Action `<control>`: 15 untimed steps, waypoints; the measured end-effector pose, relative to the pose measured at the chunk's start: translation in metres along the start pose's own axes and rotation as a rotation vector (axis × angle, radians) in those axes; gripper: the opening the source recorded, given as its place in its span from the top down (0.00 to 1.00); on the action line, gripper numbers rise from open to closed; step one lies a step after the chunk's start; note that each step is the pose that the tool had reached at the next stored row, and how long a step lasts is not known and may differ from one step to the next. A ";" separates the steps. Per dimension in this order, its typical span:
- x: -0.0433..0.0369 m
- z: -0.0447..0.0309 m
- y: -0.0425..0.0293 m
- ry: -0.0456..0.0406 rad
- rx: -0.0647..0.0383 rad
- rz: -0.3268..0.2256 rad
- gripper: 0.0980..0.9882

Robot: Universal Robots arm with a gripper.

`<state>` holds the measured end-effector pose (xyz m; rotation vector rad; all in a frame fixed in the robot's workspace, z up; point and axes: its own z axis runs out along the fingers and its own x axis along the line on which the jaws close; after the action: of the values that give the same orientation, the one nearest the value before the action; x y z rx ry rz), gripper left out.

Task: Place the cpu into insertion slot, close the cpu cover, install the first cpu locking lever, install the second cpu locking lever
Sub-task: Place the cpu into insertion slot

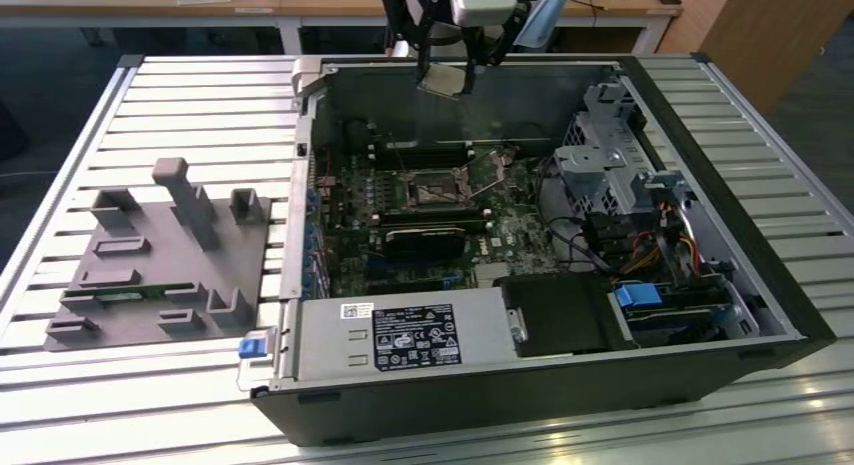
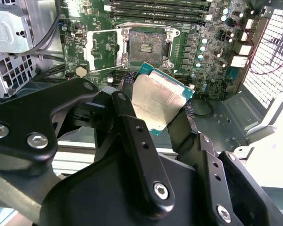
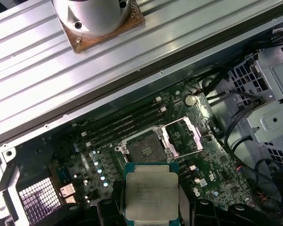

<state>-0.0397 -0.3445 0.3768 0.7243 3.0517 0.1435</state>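
My gripper (image 1: 446, 73) hangs above the far wall of the open computer case (image 1: 694, 315), shut on the cpu (image 1: 443, 81). Both wrist views show the cpu (image 2: 158, 103) (image 3: 152, 195), silver-topped with a green edge, pinched by its sides between the black fingers (image 2: 132, 129). It is tilted and well clear of the board. The insertion slot (image 1: 438, 192) (image 2: 146, 44) (image 3: 146, 148) lies bare, with a dark centre. The cpu cover (image 2: 101, 49) (image 3: 191, 136) is swung open beside the slot.
Memory sticks (image 2: 155, 7) lie close along one side of the slot. A drive cage (image 1: 601, 165) and cables fill the case at the exterior view's right, and a power supply (image 1: 400, 335) sits at the near side. A grey fixture block (image 1: 160, 255) stands on the slatted table (image 1: 200, 95).
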 end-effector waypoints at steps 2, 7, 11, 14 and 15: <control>0.0000 0.0000 0.0000 -0.0006 0.000 0.007 0.50; 0.0000 0.0001 0.0000 -0.0020 0.000 0.022 0.50; 0.0000 0.0001 0.0000 -0.0032 -0.001 0.036 0.50; 0.0000 0.0003 0.0000 -0.0047 -0.001 0.052 0.50; 0.0000 0.0004 0.0000 -0.0053 -0.001 0.059 0.50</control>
<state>-0.0397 -0.3445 0.3765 0.8139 3.0263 0.1432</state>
